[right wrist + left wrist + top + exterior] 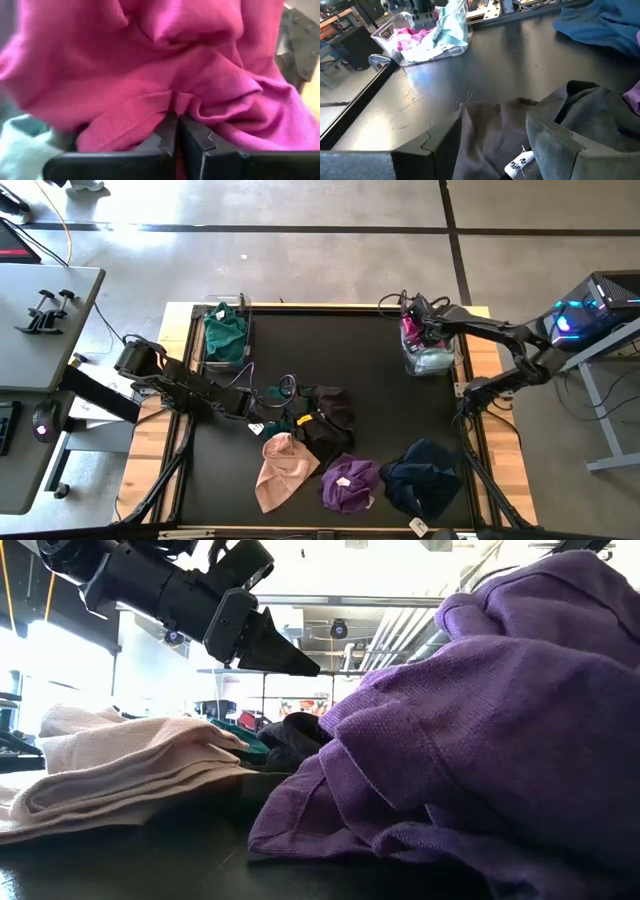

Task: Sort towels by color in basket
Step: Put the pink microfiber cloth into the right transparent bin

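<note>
right gripper [177, 125]: pressed together, pinching a fold of magenta towel [165, 65] in clear bin [428, 360], upper right | left gripper [262, 408]: spread above black towel [325, 420], centre | cloth soft, light, limp: likely best pinched at a raised fold

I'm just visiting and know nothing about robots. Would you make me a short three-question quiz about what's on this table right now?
1. True or false: the right gripper is pinched shut on the magenta towel.
2. Which towel lies nearest the table's front right corner: A) navy towel, B) peach-pink towel, C) purple towel?
3. Fill in: the left gripper is at the heap's ____ towel.

Key: 1 true; 2 A; 3 black.
</note>
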